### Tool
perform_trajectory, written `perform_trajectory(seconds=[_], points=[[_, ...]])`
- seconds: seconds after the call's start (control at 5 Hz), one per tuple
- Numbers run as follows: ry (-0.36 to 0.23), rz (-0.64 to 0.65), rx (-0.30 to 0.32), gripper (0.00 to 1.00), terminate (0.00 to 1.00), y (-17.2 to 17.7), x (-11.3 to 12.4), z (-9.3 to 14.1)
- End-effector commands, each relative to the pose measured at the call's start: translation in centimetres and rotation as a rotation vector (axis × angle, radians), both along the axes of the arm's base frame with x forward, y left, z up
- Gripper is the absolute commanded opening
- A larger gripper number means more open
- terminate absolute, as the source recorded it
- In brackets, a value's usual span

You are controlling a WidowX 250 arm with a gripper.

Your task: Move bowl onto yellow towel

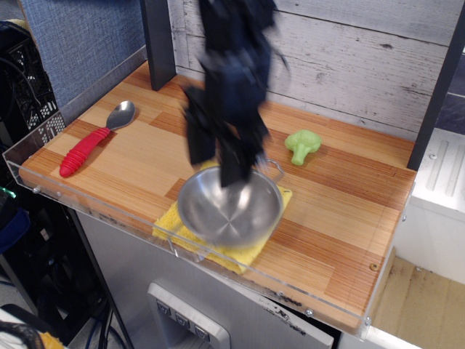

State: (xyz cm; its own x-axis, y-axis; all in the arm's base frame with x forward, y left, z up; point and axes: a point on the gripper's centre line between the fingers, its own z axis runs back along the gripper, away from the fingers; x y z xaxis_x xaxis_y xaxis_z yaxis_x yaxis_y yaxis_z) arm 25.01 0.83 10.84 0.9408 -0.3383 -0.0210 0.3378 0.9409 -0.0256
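The shiny steel bowl sits flat on the yellow towel near the table's front edge. One wire handle shows at its back right rim, another at the front left. The towel peeks out around the bowl at the left, front and right. My black gripper hangs above the bowl's back rim, blurred by motion. Its two fingers stand apart and hold nothing; it looks clear of the bowl.
A red-handled metal spoon lies at the left of the wooden table. A green broccoli toy lies at the back right. A clear acrylic lip runs along the front edge. A dark post stands at the back left.
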Motion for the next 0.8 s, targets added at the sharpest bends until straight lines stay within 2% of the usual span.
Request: perform_trajectory(seconds=[0.0, 0.2, 0.4, 0.6], points=[[-0.125, 0.239, -0.043, 1.00, 0.00, 5.9, -2.5, 9.9], [-0.158, 0.322, -0.083, 1.00, 0.00, 8.6, -3.9, 11.9], [-0.169, 0.348, -0.076, 1.00, 0.00, 9.4, -4.3, 12.3], [-0.169, 0.349, -0.048, 1.00, 0.00, 9.6, -4.4, 11.3]])
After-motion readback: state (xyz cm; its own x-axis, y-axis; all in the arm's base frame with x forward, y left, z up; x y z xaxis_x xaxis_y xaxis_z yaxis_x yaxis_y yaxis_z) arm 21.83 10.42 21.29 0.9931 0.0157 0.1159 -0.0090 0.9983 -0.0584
